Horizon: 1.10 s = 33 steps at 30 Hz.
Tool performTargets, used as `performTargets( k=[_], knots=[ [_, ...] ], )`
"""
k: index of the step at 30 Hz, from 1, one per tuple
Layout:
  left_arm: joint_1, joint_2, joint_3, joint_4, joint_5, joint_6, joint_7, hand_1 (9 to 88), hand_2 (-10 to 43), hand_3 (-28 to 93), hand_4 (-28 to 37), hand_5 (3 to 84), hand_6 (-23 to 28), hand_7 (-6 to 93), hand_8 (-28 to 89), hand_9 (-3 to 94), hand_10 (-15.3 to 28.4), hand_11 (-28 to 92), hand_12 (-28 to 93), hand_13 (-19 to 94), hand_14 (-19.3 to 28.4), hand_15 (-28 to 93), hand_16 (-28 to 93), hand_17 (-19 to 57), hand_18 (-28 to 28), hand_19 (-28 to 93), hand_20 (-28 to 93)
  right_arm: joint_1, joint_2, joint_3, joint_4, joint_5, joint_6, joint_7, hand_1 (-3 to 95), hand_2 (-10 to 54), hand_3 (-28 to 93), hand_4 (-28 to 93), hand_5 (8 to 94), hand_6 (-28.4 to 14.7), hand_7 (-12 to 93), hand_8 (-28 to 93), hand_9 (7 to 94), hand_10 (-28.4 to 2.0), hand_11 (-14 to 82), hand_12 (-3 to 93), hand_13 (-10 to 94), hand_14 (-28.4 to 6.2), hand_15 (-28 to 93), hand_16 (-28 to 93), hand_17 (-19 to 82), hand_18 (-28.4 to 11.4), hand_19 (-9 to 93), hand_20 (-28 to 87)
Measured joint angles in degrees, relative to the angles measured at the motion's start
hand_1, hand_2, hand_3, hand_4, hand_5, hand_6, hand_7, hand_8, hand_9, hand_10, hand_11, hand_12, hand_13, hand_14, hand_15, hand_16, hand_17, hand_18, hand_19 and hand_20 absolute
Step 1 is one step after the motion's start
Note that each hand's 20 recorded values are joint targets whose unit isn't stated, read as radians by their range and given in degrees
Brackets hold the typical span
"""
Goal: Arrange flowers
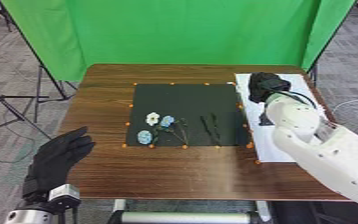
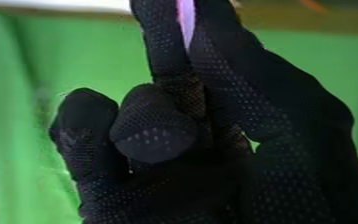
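My right hand (image 1: 264, 87) pinches a pink thing (image 2: 186, 20) over the white sheet (image 1: 271, 149); my left hand (image 1: 56, 161) is open. The white flower (image 1: 152, 119) and blue flowers (image 1: 144, 137) lie on the black mat (image 1: 180, 97). I'd best grip lightly and lower slowly, sparing petals.

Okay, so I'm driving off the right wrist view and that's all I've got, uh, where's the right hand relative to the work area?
Observer: The right hand is at the far end of the white sheet, to the right of the black mat.
Operator: Anything on that mat?
Observer: Yes, on its near left part lie a white flower, a blue flower beside it and a second blue flower nearer the robot.
Operator: And where's the left hand?
Observer: The left hand is open at the near left side of the table, apart from the flowers.
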State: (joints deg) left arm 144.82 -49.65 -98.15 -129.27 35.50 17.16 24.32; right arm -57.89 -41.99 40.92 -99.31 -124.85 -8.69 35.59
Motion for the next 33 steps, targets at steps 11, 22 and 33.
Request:
performTargets(
  k=[11, 22, 33],
  knots=[
    [0.26, 0.45, -0.41, -0.16, -0.06, 0.26, 0.27, 27.0, 4.8, 82, -20.2, 44.1, 13.1, 20.5, -11, 38.6, 22.4, 41, 11, 25, 27.8, 65, -14, -9.6, 21.9, 60, 7, 6.27, -11.88, -6.35, -1.27, -1.1, 0.25, -4.7, 59.0, -9.5, 75, -28, 76.2, -0.8, 36, 2, 88.7, -6.0, 14.8, 37.7, 82, -1.4, 77, 23, 60, -13.4, 93, 43],
    [-1.02, 0.63, -0.27, -0.09, 0.02, 0.24, -0.02, 27.0, 4.8, 82, -20.2, 44.2, 13.1, 20.4, -11, 38.6, 22.4, 41, 11, 25, 27.8, 65, -14, -9.6, 21.9, 60, 7, 5.48, -22.66, -8.78, 2.98, -3.39, -0.15, -5.09, 58.5, -9.5, 75, -28, 75.4, -0.4, 37, 2, 88.4, -6.0, 15.1, 37.9, 81, -1.9, 77, 23, 59, -13.4, 93, 43],
    [-3.31, -0.69, -0.37, 0.09, 0.85, -0.73, -2.36, 26.9, 4.8, 82, -20.2, 44.2, 13.2, 20.3, -11, 38.6, 22.4, 41, 11, 25, 27.8, 65, -14, -9.6, 21.9, 60, 7, 2.93, -23.82, -9.46, 5.85, -4.18, -0.13, -1.01, 57.1, -9.5, 75, -28, 73.3, -0.7, 36, 0, 86.4, -6.9, 14.0, 36.8, 80, -2.4, 77, 23, 58, -13.7, 93, 42]
  ],
)
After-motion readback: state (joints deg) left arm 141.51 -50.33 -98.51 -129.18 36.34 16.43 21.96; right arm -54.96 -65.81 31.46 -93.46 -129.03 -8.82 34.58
